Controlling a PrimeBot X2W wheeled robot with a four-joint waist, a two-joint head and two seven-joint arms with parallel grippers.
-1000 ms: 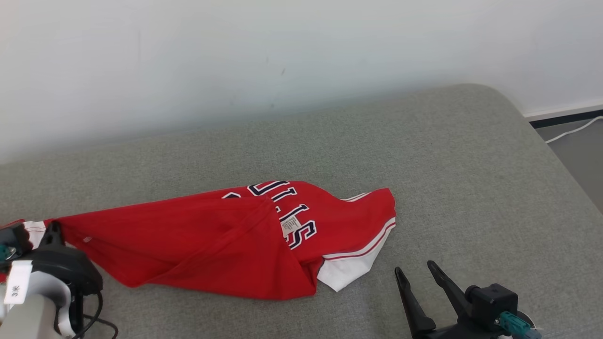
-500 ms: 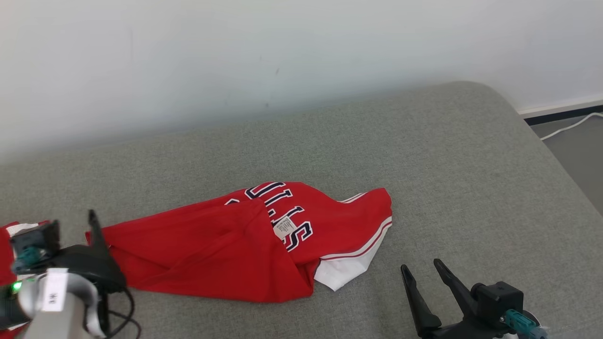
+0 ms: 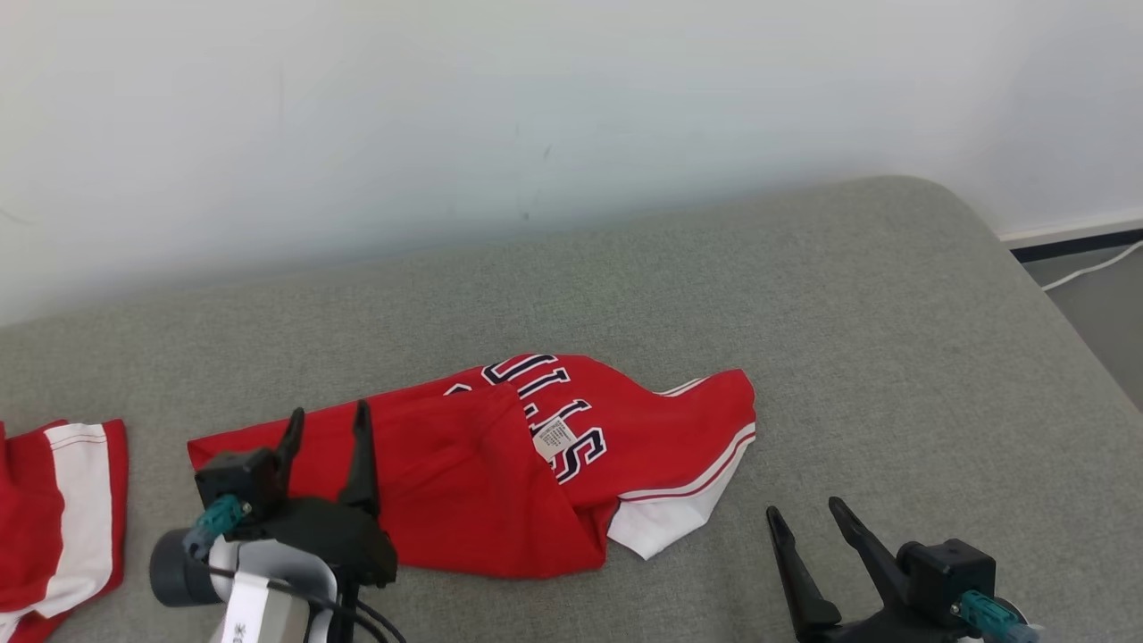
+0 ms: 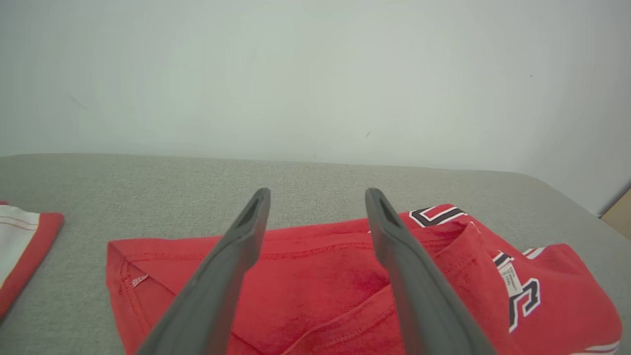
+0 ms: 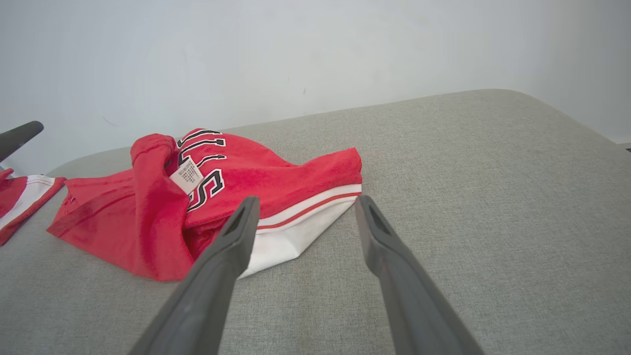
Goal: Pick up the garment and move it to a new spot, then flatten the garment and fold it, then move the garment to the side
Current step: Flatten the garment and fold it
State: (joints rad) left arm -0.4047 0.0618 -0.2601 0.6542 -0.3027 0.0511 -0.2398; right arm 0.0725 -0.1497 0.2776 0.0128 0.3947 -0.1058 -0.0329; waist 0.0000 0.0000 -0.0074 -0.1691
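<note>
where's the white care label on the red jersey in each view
Head view: label just below centre, on the jersey.
Left wrist view: lower right.
Right wrist view: left of centre.
Shared landmark: the dark lettering beside the label.

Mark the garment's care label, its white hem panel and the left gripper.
care label (image 3: 555,439), head view, middle of the tag
white hem panel (image 3: 668,520), head view, bare white cloth
left gripper (image 3: 329,409), head view, midway between its fingertips

A plain white wall (image 3: 571,107) rises behind the grey upholstered surface (image 3: 893,313).
</note>
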